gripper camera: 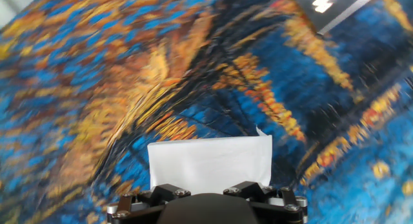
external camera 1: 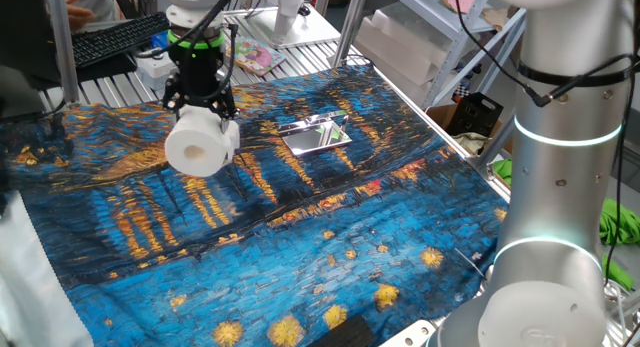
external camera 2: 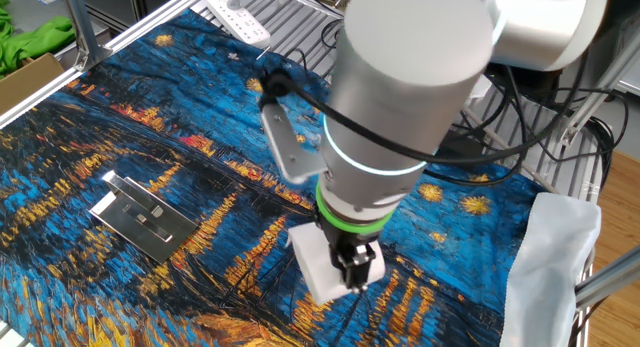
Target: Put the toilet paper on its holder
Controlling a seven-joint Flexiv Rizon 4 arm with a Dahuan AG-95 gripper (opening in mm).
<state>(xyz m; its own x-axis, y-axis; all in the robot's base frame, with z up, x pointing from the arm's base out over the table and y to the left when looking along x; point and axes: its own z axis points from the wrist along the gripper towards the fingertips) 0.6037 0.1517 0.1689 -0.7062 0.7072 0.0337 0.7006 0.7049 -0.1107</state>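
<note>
The blue cloth (external camera 1: pixel 300 237) is spread over the table, and the shiny holder (external camera 1: pixel 318 135) is seen lying flat on it, off to one side of the gripper (external camera 1: pixel 200 112). The white roll (external camera 1: pixel 200 144) is held in the gripper above the cloth, its hole turned sideways.

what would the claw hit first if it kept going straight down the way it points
Most likely the painted cloth directly beneath; the claw carries the toilet paper, which would land first. The holder sits off to the side, though depth is hard to judge.
</note>
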